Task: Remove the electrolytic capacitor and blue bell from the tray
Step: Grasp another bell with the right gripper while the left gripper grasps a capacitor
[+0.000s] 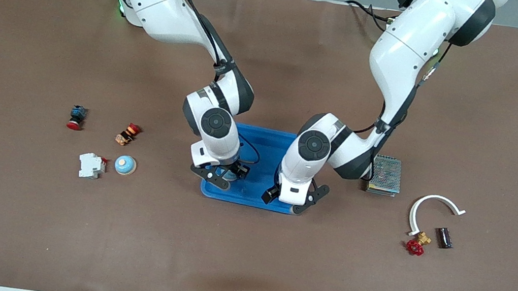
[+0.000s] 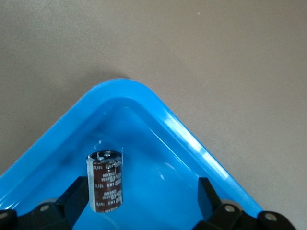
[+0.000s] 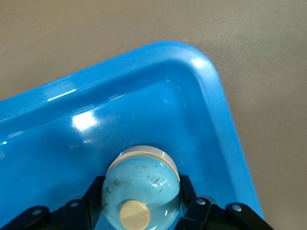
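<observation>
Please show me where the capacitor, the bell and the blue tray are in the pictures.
capacitor (image 2: 106, 181): left wrist view, on its dark printed side, standing in the tray.
bell (image 3: 142, 186): right wrist view, on its pale blue dome, between the right gripper's fingers.
blue tray (image 1: 267, 139): front view, on its bare floor between the two arms.

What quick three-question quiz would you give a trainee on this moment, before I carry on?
1. True or false: the capacitor in the blue tray lies on its side.
2. Multiple choice: the bell at the right pincer is A) inside the blue tray's rim, B) on top of the capacitor, C) off the tray altogether.
3. Fill in: the left pincer over the tray, with the capacitor beside one finger, is ___.

Key: 1 false, it stands upright; 2 A; 3 open.
</observation>
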### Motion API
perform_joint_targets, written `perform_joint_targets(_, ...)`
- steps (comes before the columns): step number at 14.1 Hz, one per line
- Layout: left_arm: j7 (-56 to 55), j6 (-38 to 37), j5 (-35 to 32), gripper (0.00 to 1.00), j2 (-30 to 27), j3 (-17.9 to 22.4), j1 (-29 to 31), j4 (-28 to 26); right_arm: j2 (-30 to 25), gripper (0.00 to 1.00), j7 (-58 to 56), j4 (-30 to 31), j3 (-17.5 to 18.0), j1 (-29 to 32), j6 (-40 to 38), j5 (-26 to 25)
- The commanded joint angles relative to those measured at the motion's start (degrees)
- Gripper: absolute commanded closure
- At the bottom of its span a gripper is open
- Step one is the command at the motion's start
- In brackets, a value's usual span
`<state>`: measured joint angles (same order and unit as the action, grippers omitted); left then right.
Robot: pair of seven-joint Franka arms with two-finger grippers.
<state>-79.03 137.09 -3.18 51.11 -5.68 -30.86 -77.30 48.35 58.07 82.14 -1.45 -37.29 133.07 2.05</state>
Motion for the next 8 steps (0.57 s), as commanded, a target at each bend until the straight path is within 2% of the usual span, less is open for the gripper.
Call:
perform_joint_targets(1,-1.57,0.46,-1.83,0.00,0.40,0.75,-0.52,-0.04,0.34,1.00,0.56,-4.70,0.04,0.81,-6.40,-1.25)
perform_joint_targets(4,-1.48,0.46,-1.92,0.00,0.48,0.75,-0.34,-0.74,-0.97,1.00,-4.52,-5.32,0.13,2.66,-8.00,-0.73)
perform_joint_targets(8,-1.57,0.46,-1.92,0.00,1.19,1.37,-0.60,-0.66,-4.48,1.00,-19.71,-4.97,0.22,8.62,-15.63,-0.55)
